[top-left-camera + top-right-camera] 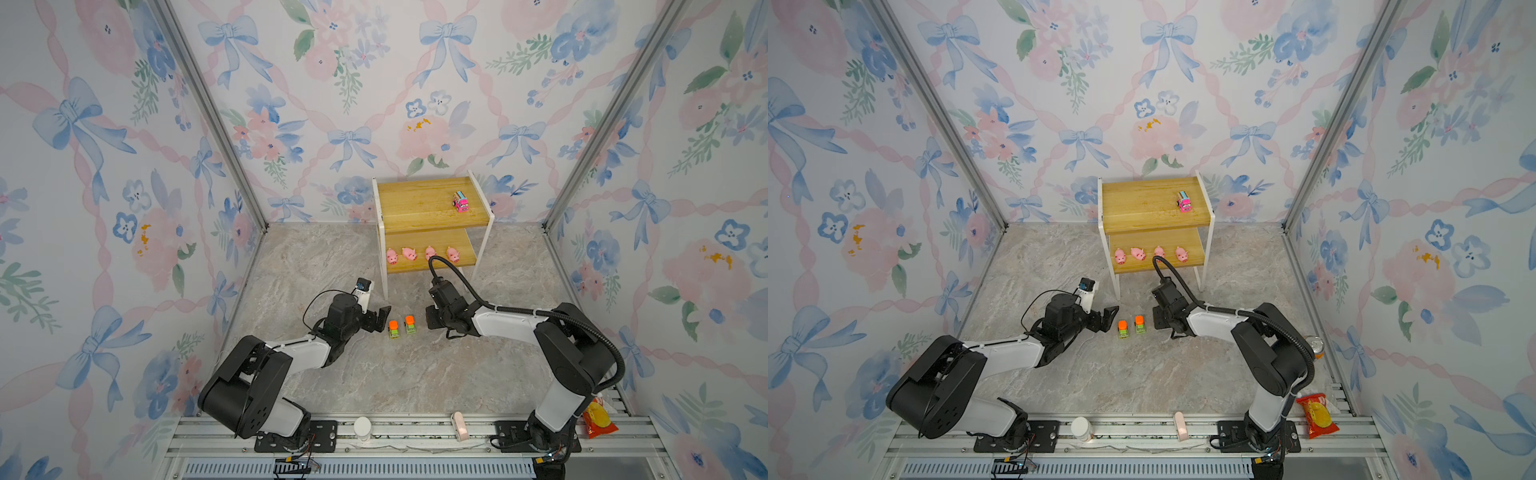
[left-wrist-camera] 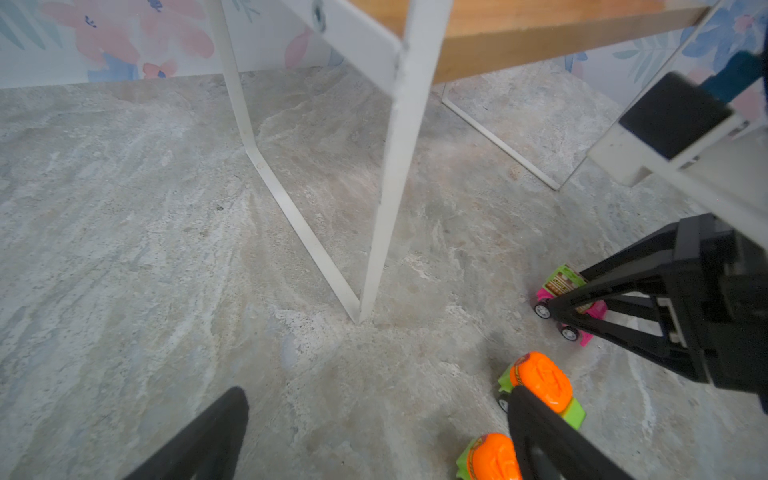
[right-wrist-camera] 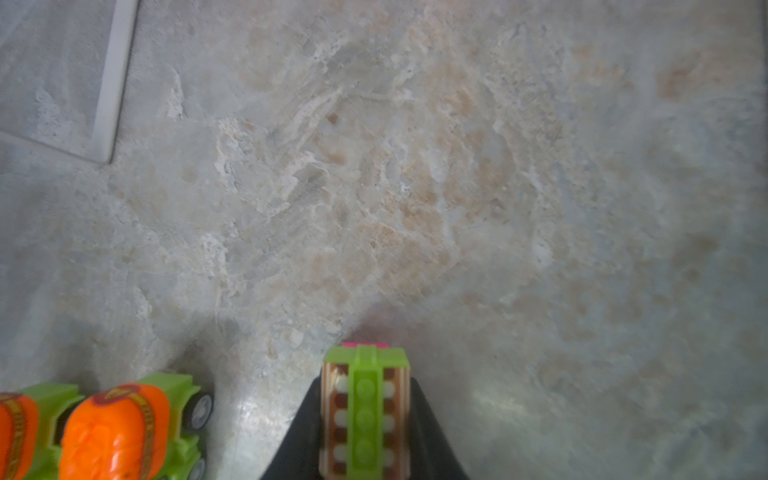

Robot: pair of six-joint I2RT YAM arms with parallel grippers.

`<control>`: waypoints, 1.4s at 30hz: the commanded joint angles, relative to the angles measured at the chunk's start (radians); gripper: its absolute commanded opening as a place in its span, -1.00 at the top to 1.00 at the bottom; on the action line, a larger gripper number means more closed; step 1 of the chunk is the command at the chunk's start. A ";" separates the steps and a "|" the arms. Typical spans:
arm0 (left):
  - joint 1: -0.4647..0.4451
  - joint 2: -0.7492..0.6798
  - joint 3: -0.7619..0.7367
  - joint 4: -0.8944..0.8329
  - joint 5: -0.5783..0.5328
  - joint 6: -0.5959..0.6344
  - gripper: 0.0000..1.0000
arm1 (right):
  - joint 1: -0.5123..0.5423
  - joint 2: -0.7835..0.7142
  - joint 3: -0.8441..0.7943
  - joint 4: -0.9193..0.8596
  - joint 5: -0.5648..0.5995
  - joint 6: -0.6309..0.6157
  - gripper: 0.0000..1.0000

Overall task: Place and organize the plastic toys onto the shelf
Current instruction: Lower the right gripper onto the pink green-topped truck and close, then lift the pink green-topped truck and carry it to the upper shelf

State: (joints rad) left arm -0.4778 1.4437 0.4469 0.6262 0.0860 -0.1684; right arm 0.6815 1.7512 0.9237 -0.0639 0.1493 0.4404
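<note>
The shelf (image 1: 415,199) stands at the back wall. Several pink pigs (image 1: 409,253) line its lower board, and a pink bus (image 1: 460,201) sits on the top board. Two green trucks with orange tops (image 1: 393,328) (image 1: 410,324) stand side by side on the floor in front. My right gripper (image 3: 365,382) is down at the floor just right of them, shut on a second pink bus (image 3: 365,411) with a green roof, whose wheels (image 2: 559,286) rest on the floor. My left gripper (image 1: 380,318) is open just left of the trucks, one finger (image 2: 536,432) beside them.
The shelf's white front leg (image 2: 386,208) rises just beyond the left gripper. An orange soda can (image 1: 1316,345) stands behind the right arm. A snack bag (image 1: 598,419), a white bottle (image 1: 362,428) and a pale pink item (image 1: 458,424) lie on the front rail.
</note>
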 commanded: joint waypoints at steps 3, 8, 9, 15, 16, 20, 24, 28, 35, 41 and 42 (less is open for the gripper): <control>-0.002 0.001 -0.014 0.002 -0.014 0.001 -0.96 | 0.023 -0.081 0.028 -0.090 -0.004 -0.028 0.53; -0.002 0.003 -0.012 0.001 -0.011 0.002 -0.96 | 0.066 -0.181 0.097 -0.240 0.002 -0.058 0.53; -0.002 0.003 -0.011 0.002 -0.011 0.002 -0.96 | 0.076 -0.202 0.119 -0.286 0.004 -0.066 0.53; -0.002 0.005 -0.008 0.001 -0.008 0.003 -0.96 | 0.105 -0.355 0.367 -0.562 -0.021 -0.128 0.53; -0.002 0.005 -0.008 0.002 -0.008 0.003 -0.96 | 0.100 -0.373 0.422 -0.605 -0.022 -0.139 0.53; -0.002 0.003 -0.007 0.001 -0.006 -0.001 -0.96 | 0.062 -0.378 0.681 -0.736 -0.040 -0.185 0.52; -0.003 -0.002 -0.005 0.001 -0.002 -0.001 -0.96 | 0.016 -0.292 0.940 -0.814 -0.048 -0.234 0.51; -0.002 -0.018 -0.011 0.001 -0.004 -0.001 -0.96 | -0.029 -0.156 1.172 -0.870 -0.023 -0.260 0.48; -0.002 -0.038 -0.020 0.000 -0.005 0.004 -0.96 | -0.081 0.086 1.458 -0.923 0.054 -0.284 0.48; -0.001 -0.058 -0.030 0.001 -0.016 0.009 -0.96 | -0.118 0.178 1.534 -0.920 0.051 -0.287 0.48; -0.002 -0.060 -0.031 0.001 -0.018 0.009 -0.96 | -0.126 0.181 1.534 -0.918 0.050 -0.285 0.48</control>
State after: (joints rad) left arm -0.4774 1.4048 0.4297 0.6262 0.0822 -0.1680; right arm 0.5812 1.9392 2.4084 -0.9516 0.1764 0.1703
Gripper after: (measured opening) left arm 0.979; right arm 0.270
